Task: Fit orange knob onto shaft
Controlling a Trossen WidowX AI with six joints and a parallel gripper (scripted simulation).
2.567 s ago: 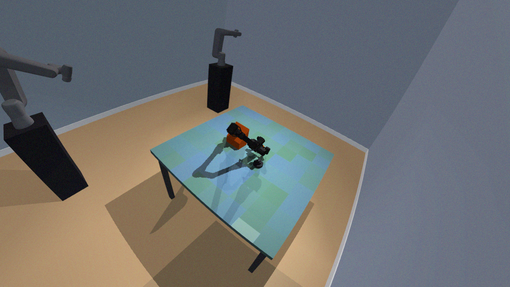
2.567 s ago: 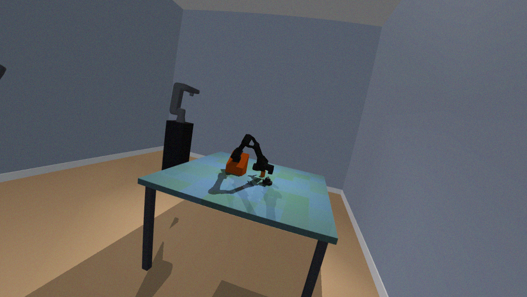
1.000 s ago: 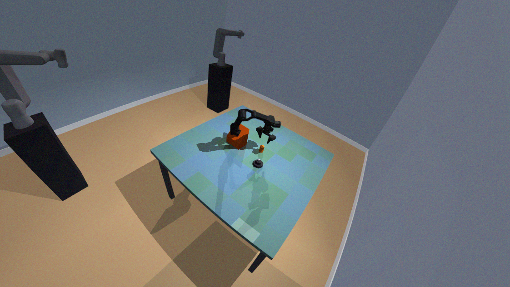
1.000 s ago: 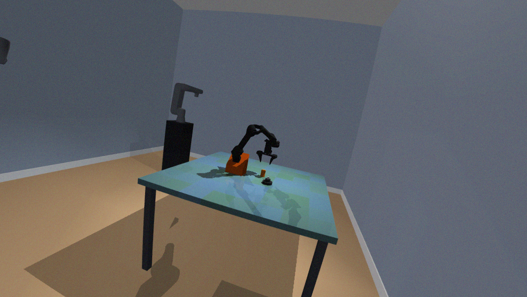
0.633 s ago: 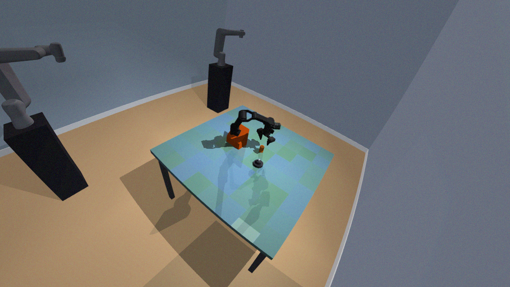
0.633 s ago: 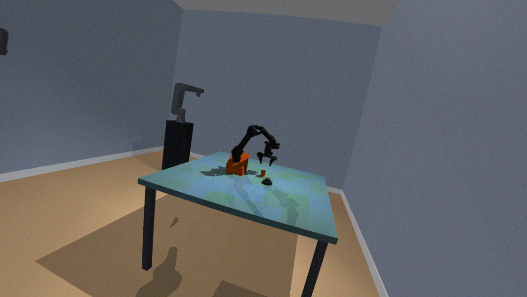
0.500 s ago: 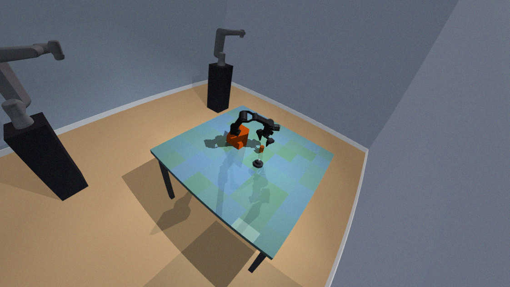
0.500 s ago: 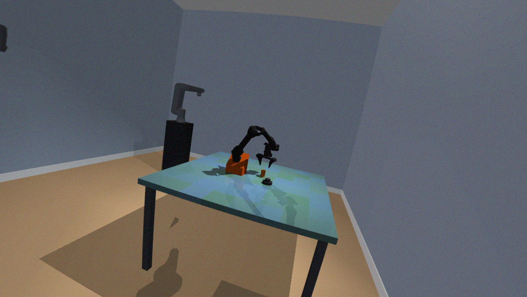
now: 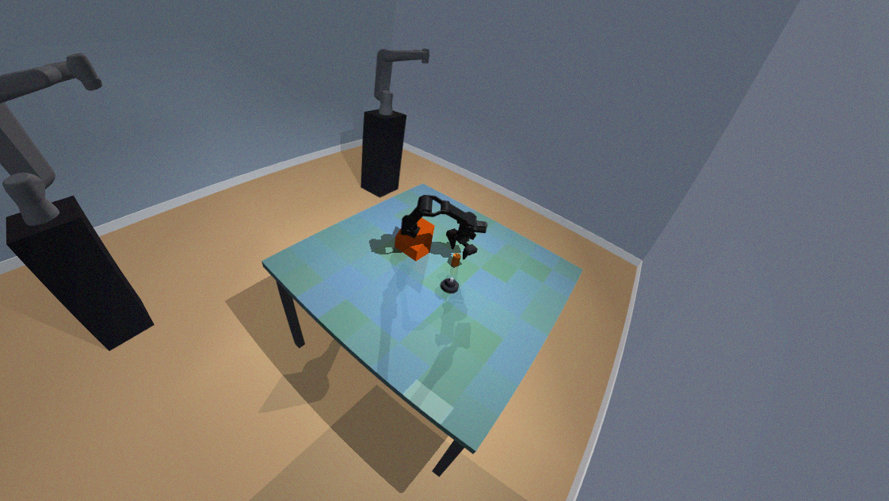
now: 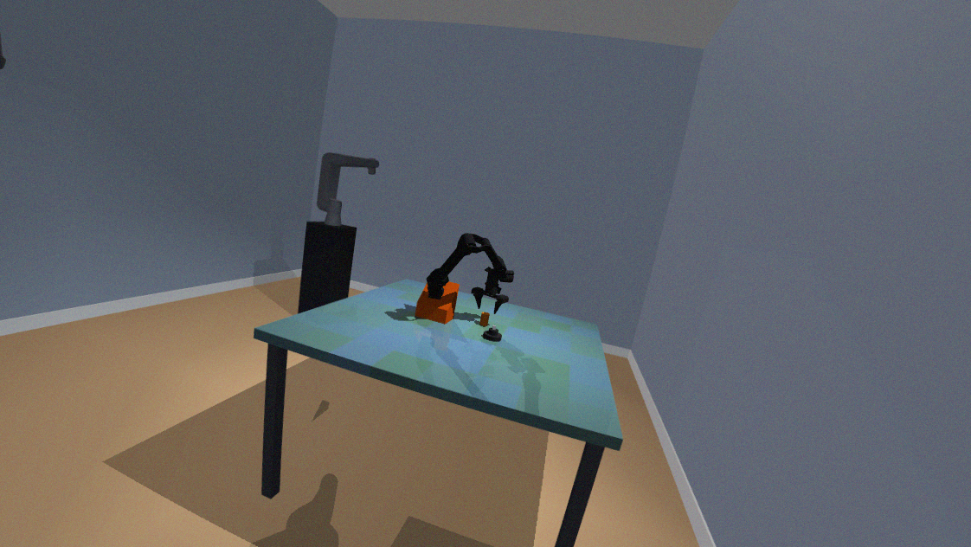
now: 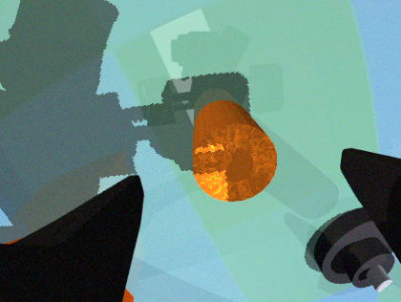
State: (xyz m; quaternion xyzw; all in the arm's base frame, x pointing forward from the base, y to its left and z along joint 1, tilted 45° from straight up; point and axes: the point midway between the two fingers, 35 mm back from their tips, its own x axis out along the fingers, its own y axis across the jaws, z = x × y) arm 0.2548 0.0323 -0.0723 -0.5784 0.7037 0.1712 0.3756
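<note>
The orange knob (image 9: 455, 260) (image 10: 484, 319) (image 11: 239, 164) stands upright on the table, its round top facing up; its underside and hole are hidden. My gripper (image 9: 459, 251) (image 10: 487, 310) (image 11: 245, 171) is open and empty above the knob. In the wrist view its two black fingers are wide apart, with the knob between them in the picture. The dark round pedestal (image 9: 448, 287) (image 10: 492, 336) (image 11: 327, 244) stands close to the knob, partly behind the right finger in the wrist view. Its bare silver shaft (image 11: 380, 281) points up; I cannot make out its flat side.
An orange block (image 9: 414, 247) (image 10: 432, 307) sits at the arm's base on the patchwork blue-green table (image 9: 348, 311) (image 10: 325, 346). A grey arm on a black stand (image 9: 381, 155) (image 10: 325, 261) is beyond the table. Another grey arm on a black stand (image 9: 74, 267) is at the left in the top view.
</note>
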